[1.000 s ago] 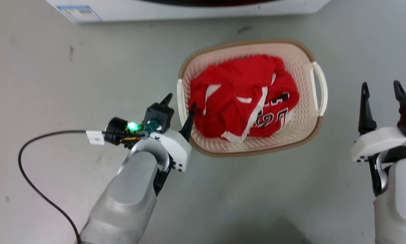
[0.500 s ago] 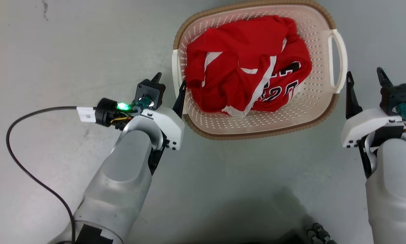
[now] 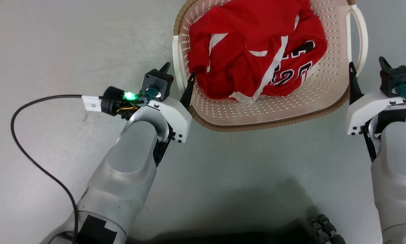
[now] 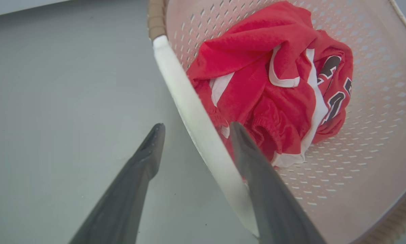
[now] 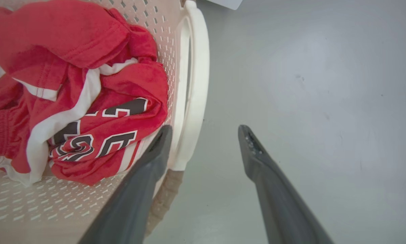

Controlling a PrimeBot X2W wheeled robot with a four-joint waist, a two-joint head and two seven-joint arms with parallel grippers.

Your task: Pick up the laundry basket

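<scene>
laundry basket (image 3: pixel 307 98) | left gripper (image 3: pixel 179 69) astride left handle (image 3: pixel 176 51) | right gripper (image 3: pixel 366 62) at right handle (image 3: pixel 363 37)

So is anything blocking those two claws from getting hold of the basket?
Nothing visible. The left claw is open, with the left handle of the basket between its fingers. The right claw is open at the near end of the right handle.

Black white-edged characters on the red jersey (image 3: pixel 243 40) — folded, not legible
</scene>
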